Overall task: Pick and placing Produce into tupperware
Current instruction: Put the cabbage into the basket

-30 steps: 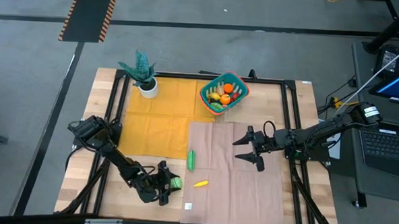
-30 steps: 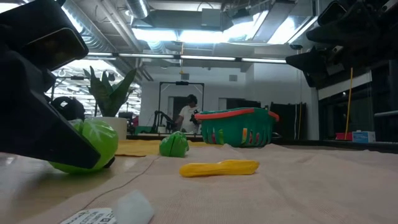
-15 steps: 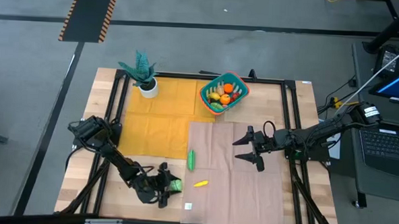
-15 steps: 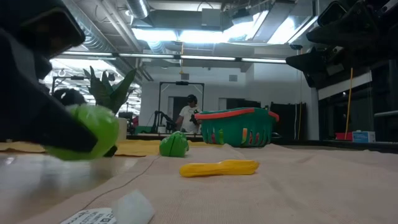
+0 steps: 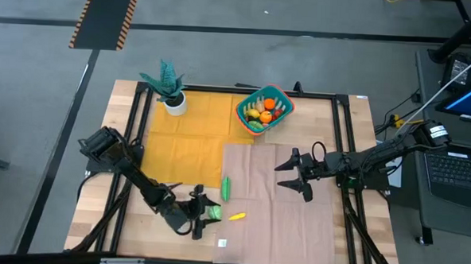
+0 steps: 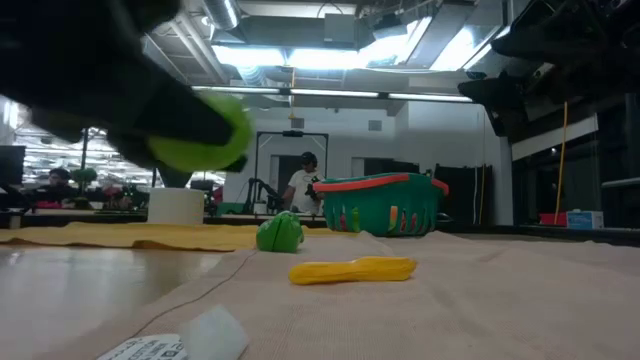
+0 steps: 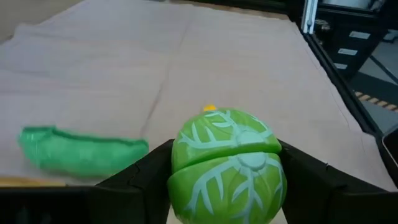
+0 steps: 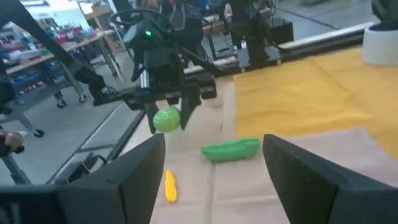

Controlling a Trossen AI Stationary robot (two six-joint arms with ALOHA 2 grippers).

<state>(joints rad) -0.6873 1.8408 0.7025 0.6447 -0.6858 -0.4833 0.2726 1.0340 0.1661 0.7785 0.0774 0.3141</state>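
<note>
My left gripper (image 5: 210, 213) is near the table's front edge, shut on a green toy cabbage (image 7: 227, 167) that hangs above the table (image 6: 200, 140). A green pod (image 5: 225, 187) and a yellow piece (image 5: 236, 216) lie on the beige cloth beside it. The teal tupperware (image 5: 263, 109) with the orange-red rim stands at the far middle, with several pieces of produce inside. My right gripper (image 5: 291, 176) hovers open over the beige cloth at the right, level, with nothing between its fingers. My left gripper pinches the cabbage by two opposite sides (image 7: 177, 177) between its two fingers. It comes from the table's left, slanting a little downward. The cabbage is lifted clear of the table (image 8: 166, 119).
A teal plant in a white pot (image 5: 171, 88) stands at the far left. A yellow cloth (image 5: 179, 141) and a beige cloth (image 5: 287, 218) cover the table. A white tag (image 5: 222, 244) lies near the front edge. A person stands in the room beyond the table (image 6: 300, 185).
My left gripper has risen with the cabbage, which rested on the table and now hangs clear of it. The gripper has also shifted a little toward the table's right and rolled somewhat.
</note>
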